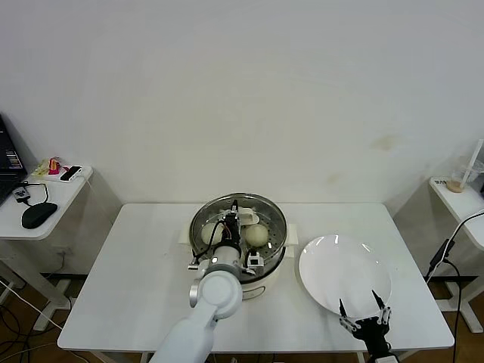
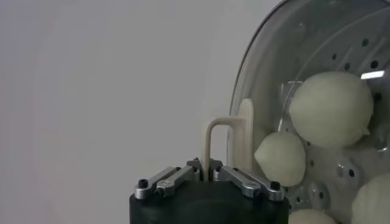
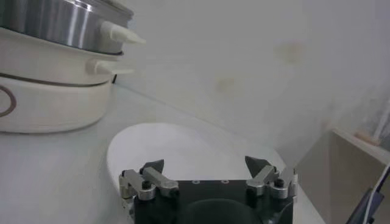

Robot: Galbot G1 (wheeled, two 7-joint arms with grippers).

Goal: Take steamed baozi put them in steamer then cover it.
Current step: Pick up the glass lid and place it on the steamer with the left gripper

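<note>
The steamer (image 1: 281, 240) stands mid-table on its cream base. The clear glass cover (image 1: 266, 215) lies over it; I cannot tell if it rests fully on the rim. Cream-white baozi (image 1: 258, 236) show through the glass, and several also show in the left wrist view (image 2: 331, 109). My left gripper (image 1: 236, 219) is shut on the cover's beige bar handle (image 2: 210, 139), its own jaws (image 2: 207, 173) pinching the bar. My right gripper (image 1: 365, 314) is open and empty over the near edge of the white plate (image 1: 340, 265); it also shows in the right wrist view (image 3: 206, 165).
The white plate (image 3: 183, 143) holds nothing and lies right of the steamer (image 3: 55, 24). A side table (image 1: 45, 193) with a mouse and small items stands at the far left. Another small table (image 1: 461, 197) stands at the far right.
</note>
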